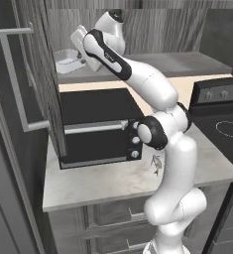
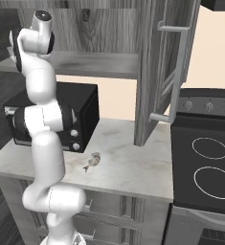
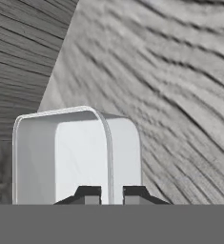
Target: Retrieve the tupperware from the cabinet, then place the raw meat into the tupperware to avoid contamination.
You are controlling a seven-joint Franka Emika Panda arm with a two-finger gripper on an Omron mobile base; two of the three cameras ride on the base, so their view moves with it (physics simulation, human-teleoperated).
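Hand view: one small shallow box of clear whitish plastic, the tupperware (image 3: 77, 157), flat on grey wood-grain cabinet shelf (image 3: 180, 86), long axis running away from camera, open side up. Gripper (image 3: 111, 194) closed on near rim wall, one dark fingertip either side of it.

Left base view: same tupperware (image 1: 67, 60) on shelf inside large dark grey wood-grain cabinet (image 1: 19, 74), above one black toaster oven (image 1: 98, 126) with three knobs. One tiny pale grey-tan lump of raw meat (image 1: 156, 163) on pale stone bench (image 1: 98, 183), just right of oven, well below tupperware.
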